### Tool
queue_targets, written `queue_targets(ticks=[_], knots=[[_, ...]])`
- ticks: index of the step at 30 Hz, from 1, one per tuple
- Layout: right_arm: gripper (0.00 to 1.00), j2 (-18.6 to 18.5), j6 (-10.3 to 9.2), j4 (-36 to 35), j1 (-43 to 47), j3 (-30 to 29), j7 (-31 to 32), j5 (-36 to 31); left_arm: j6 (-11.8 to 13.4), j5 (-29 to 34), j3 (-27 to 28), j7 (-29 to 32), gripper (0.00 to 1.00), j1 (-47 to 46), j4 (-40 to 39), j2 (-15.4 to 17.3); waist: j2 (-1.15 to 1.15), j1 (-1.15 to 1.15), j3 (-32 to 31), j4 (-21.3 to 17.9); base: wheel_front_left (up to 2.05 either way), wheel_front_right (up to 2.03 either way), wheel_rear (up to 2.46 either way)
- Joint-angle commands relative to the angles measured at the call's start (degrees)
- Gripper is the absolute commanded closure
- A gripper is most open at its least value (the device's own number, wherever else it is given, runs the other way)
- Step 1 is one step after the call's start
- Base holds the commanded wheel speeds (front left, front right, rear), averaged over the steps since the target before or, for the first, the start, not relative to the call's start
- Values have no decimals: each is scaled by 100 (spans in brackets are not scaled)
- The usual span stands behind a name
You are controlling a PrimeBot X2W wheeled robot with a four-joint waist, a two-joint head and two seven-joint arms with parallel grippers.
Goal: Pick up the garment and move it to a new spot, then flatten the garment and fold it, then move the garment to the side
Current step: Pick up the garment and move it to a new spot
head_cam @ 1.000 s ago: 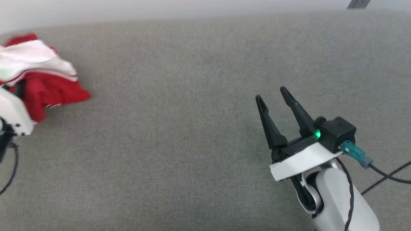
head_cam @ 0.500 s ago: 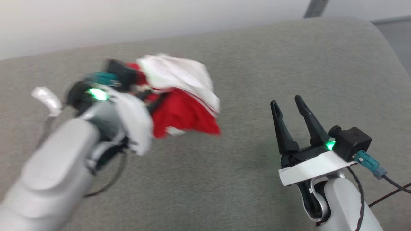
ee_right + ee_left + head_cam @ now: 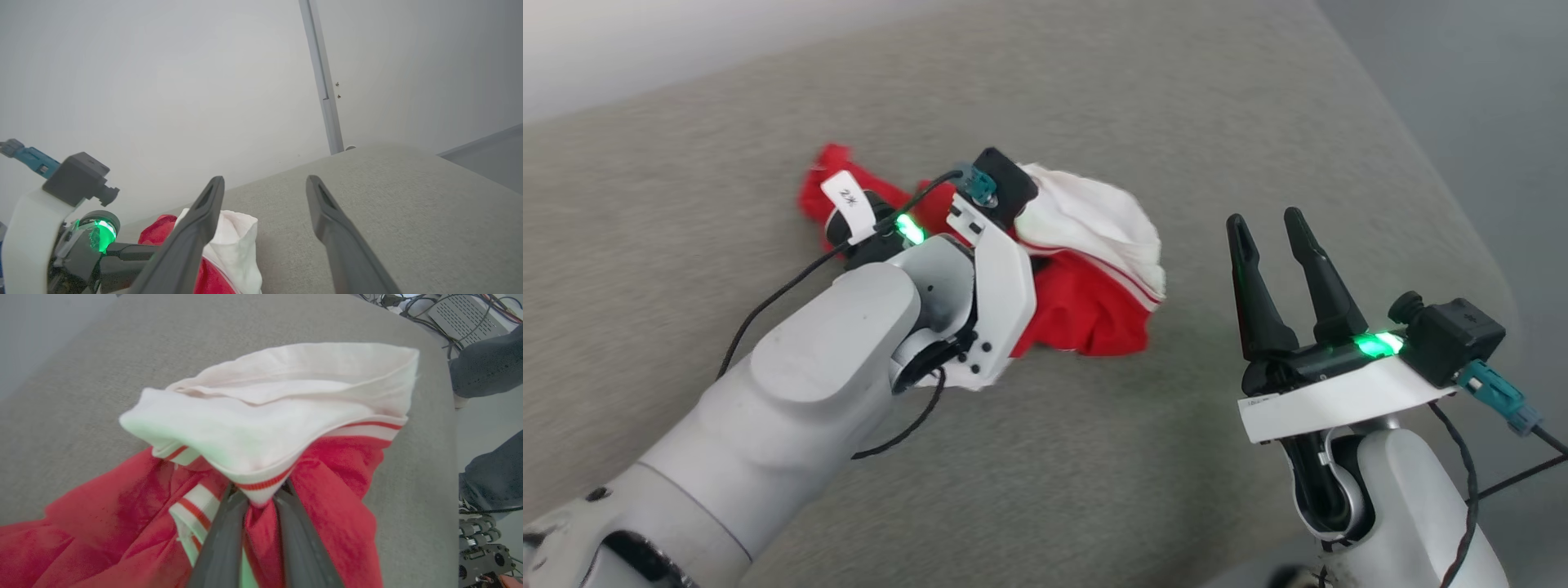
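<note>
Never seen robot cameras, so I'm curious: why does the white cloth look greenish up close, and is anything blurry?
Left wrist view: the garment looks pale green near the left gripper, whose fingers are soft. Head view: sharp; a green lamp on that arm probably casts the tint. Right wrist view: even light; right gripper slightly soft.

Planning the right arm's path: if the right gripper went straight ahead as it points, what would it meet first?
Likely the white wall, though depth is unclear; the garment lies off to the right gripper's left, outside that line.
</note>
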Motion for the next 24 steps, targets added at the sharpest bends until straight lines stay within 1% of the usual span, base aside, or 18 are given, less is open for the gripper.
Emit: queue_targets(ticks=[1, 5, 7, 10, 13, 17, 18, 19, 20, 21, 22, 24], knots=[[0, 25, 0, -23, -5, 12, -29, 102, 13, 71, -157, -64, 100, -150, 223, 14, 0, 0, 370, -534, 0, 0, 0], [0, 22, -1, -50, 57, -31, -29, 351, 13, -83, -607, -88, 100, -358, 912, -51, 0, 0, 488, -814, 0, 0, 0], [0, 29, 0, -99, 80, -105, -29, 436, 13, -179, -850, 14, 100, -434, 1173, -86, 0, 0, 556, -828, 0, 0, 0], [0, 22, 0, -162, 118, -182, -30, 510, 15, -313, -1128, 178, 100, -500, 1492, -49, 0, 0, 647, -839, 0, 0, 0], [0, 17, 0, -214, 121, -212, -29, 570, 21, -413, -1281, 308, 100, -546, 1705, -13, 0, 0, 705, -844, 0, 0, 0], [0, 16, 0, -229, 89, -226, -29, 568, 23, -437, -1380, 426, 100, -521, 1789, 35, 0, 0, 713, -843, 0, 0, 0], [0, 16, 0, -225, 74, -208, -29, 559, 23, -441, -1394, 440, 87, -508, 1780, 57, 0, 0, 706, -841, 0, 0, 0], [0, 18, 0, -215, 51, -175, -29, 541, 23, -488, -1402, 463, 67, -504, 1786, 83, 0, 0, 693, -837, 0, 0, 0], [0, 18, 0, -194, 21, -146, -29, 518, 23, -553, -1409, 458, 54, -500, 1806, 112, 0, 0, 666, -833, 0, 0, 0], [0, 17, 0, -175, -6, -109, -29, 493, 23, -594, -1405, 393, 5, -525, 1788, 140, 0, 0, 639, -828, 0, 0, 0], [0, 16, 0, -148, -34, -56, -29, 468, 23, -625, -1397, 303, 0, -566, 1768, 180, 0, 0, 602, -820, 0, 0, 0], [0, 14, 0, -114, -41, -74, -30, 385, 24, -628, -1376, 137, 0, -701, 1666, 158, 0, 0, 530, -674, 0, 0, 0]])
